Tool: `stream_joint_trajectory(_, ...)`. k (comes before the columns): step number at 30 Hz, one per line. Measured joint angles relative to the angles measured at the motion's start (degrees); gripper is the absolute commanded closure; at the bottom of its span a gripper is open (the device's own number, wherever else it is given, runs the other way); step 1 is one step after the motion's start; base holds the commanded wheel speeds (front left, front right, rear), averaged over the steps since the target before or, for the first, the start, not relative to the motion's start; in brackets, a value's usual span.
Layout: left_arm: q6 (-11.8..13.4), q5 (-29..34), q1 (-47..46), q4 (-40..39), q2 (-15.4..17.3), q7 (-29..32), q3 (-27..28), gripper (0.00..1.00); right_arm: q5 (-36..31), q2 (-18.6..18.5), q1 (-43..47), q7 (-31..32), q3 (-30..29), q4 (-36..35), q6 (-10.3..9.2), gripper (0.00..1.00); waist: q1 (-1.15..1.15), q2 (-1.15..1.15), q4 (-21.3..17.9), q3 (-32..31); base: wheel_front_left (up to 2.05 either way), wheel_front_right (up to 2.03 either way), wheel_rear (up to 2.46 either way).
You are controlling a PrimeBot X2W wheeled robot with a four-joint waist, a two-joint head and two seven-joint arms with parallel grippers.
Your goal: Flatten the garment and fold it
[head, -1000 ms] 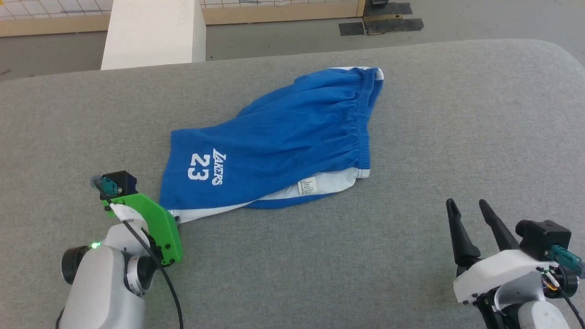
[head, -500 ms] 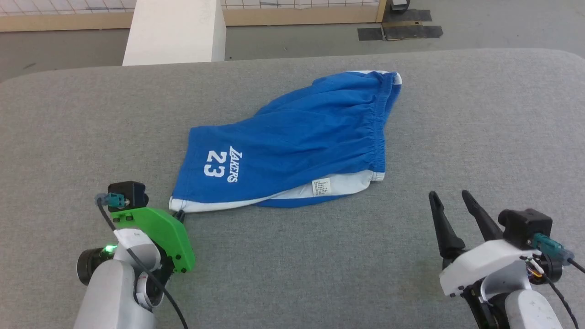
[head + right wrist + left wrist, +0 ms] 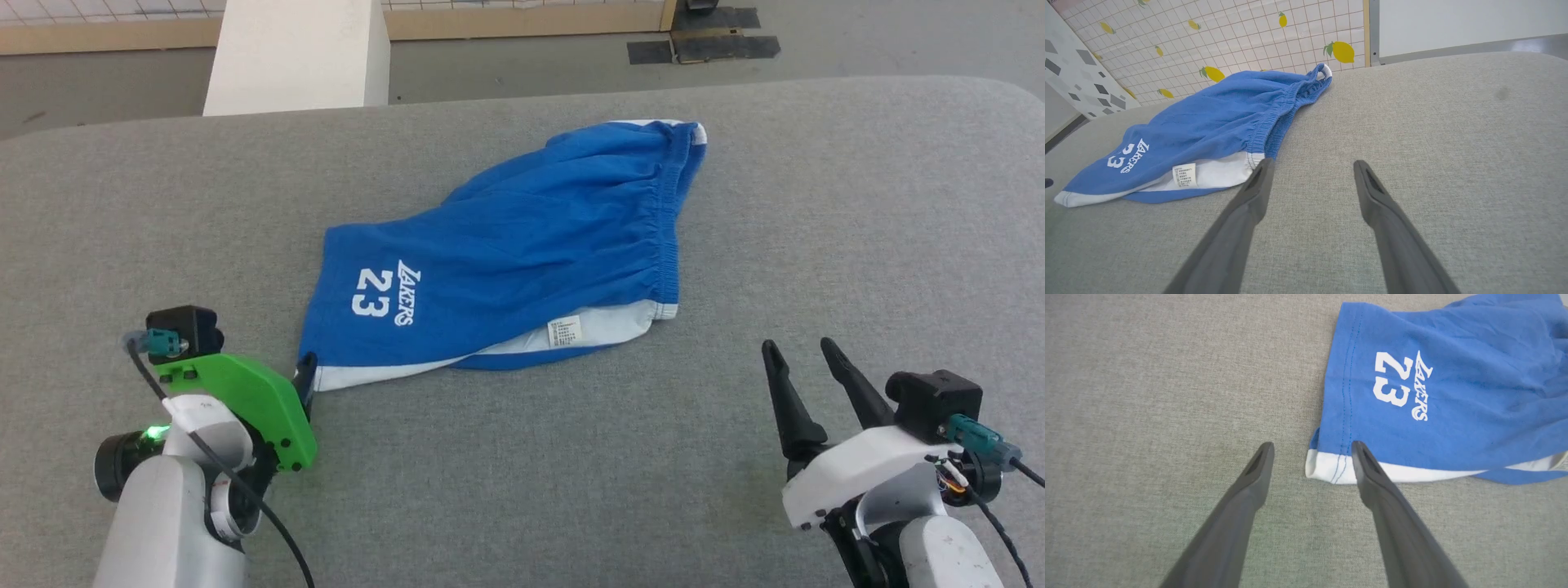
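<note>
The garment [image 3: 522,245], blue shorts with a white "LAKERS 23" print, lies crumpled on the grey table [image 3: 857,212], with its waistband to the right and the leg hem to the left. In the head view my left gripper [image 3: 304,371] sits at the hem's lower-left white corner, largely hidden under its green mount. The left wrist view shows that gripper [image 3: 1312,444] open, the white hem corner of the garment [image 3: 1433,408] lying between and just beyond its fingertips. My right gripper [image 3: 797,345] stands open and empty at the lower right, apart from the shorts. In the right wrist view the right gripper [image 3: 1313,162] is beside the garment [image 3: 1208,122].
A white pillar [image 3: 294,53] stands just beyond the table's far edge at the left. Dark mats [image 3: 702,45] lie on the floor behind. A tiled wall with lemon prints [image 3: 1229,36] is in the right wrist view.
The head camera has shifted slightly. The hem corner that was drawn out to a point toward my left gripper now lies loose. My right gripper has moved slightly left, toward the shorts.
</note>
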Motion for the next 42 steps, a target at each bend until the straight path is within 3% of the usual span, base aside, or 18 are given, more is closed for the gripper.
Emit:
stream_joint_trajectory(12, -0.4, 1.2, -2.3, 6.1, 1.2, 2.3, -3.0, 0.0, 0.2, 0.0, -0.3, -0.4, 0.3, 0.1, 0.0, 0.0, 0.0, 0.0, -1.0, 1.8, 0.0, 0.0, 0.0)
stream_joint_trajectory(13, -0.6, 1.2, -2.5, 6.3, 1.3, 2.5, -3.2, 0.28, 0.2, 0.0, -0.3, -0.4, 0.2, 0.1, 0.0, 0.0, 0.0, 0.0, -1.1, 1.9, 0.0, 0.0, 0.0)
stream_joint_trajectory(14, -0.8, 1.2, -2.6, 6.4, 1.3, 2.6, -3.4, 0.86, 0.2, 0.0, -0.3, -0.5, 0.1, 0.1, 0.0, 0.0, 0.0, 0.0, -1.1, 2.0, 0.0, 0.0, 0.0)
stream_joint_trajectory(15, -1.1, 1.2, -2.7, 6.5, 1.4, 2.7, -3.5, 1.0, 0.2, 0.0, -0.3, -0.5, 0.1, 0.2, 0.0, 0.0, 0.0, 0.0, -1.2, 2.1, 0.0, 0.0, 0.0)
stream_joint_trajectory(20, -2.4, 0.0, -2.7, 7.3, 1.3, 2.0, -3.7, 1.0, 0.2, 0.0, -0.3, -0.9, -0.1, 0.6, 0.0, 0.0, 0.0, 0.0, -1.0, 2.4, 0.0, 0.0, 0.0)
stream_joint_trajectory(25, -2.3, -1.3, -2.2, 6.6, 0.7, -2.9, -2.1, 1.0, -0.7, 0.0, -1.7, 0.7, 2.0, 0.8, 0.0, 0.0, 0.01, 0.0, -0.8, 2.4, 0.0, 0.0, 0.0)
stream_joint_trajectory(33, -1.9, -3.9, 1.2, 1.3, -0.8, -6.9, 0.1, 1.0, -5.3, 0.0, -12.7, 15.9, 9.6, 4.6, 0.01, 0.0, 0.0, 0.0, -0.5, 2.9, 0.0, 0.0, 0.0)
stream_joint_trajectory(35, -1.9, -4.1, 1.7, -0.4, -1.0, -6.9, -0.5, 1.0, -6.7, 0.0, -17.7, 23.3, 10.7, 8.4, 0.0, 0.0, 0.01, 0.0, 0.5, 3.4, 0.0, 0.0, 0.0)
stream_joint_trajectory(42, -2.4, -4.5, 2.3, -1.9, -1.8, -6.8, -2.0, 1.0, -8.6, 0.0, -22.3, 24.9, 13.1, 14.4, 0.0, 0.0, 0.01, 0.0, 1.1, 4.7, 0.0, 0.0, 0.0)
